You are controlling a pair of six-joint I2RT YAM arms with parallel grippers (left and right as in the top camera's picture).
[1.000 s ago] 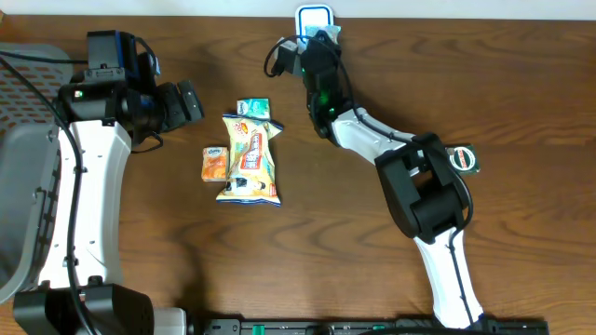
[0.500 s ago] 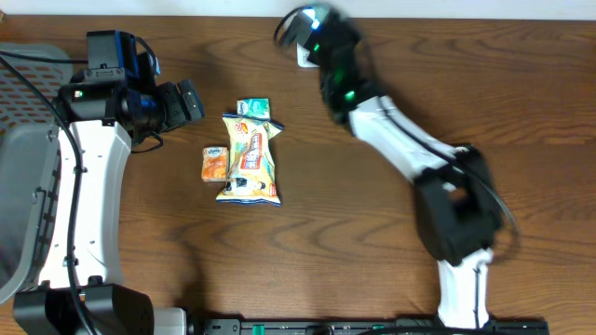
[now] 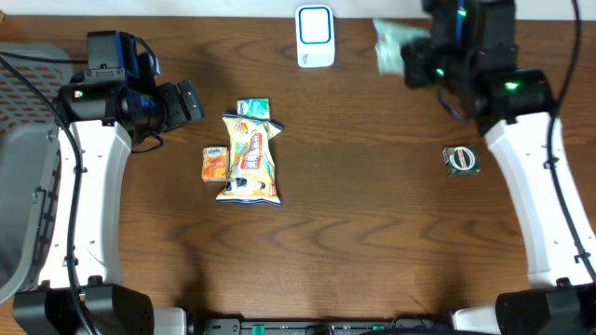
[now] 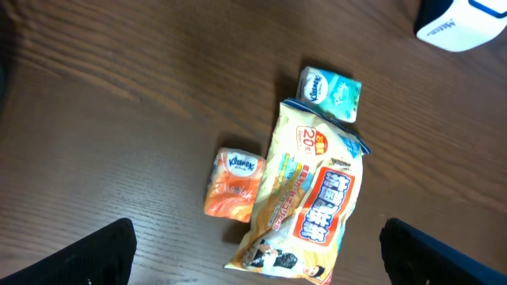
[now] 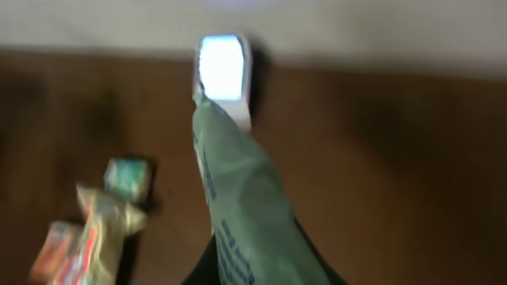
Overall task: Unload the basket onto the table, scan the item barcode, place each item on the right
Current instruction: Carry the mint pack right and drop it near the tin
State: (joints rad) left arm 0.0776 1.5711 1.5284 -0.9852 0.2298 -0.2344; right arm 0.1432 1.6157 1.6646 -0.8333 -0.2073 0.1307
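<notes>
Between clenched right fingers (image 3: 419, 67): dull green soft packet (image 5: 245, 214), held clear of brown wooden tabletop (image 3: 354, 233), near white blue-lit scanner (image 3: 315, 35), moving away from it to the right. Left fingers (image 4: 87, 253) spread, empty, parked over yellow snack bag (image 4: 309, 206).

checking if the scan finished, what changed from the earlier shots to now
The right arm swung from the scanner off to the right, still holding the green packet. The left arm, snack bag, orange pack and teal pack stayed put.
</notes>
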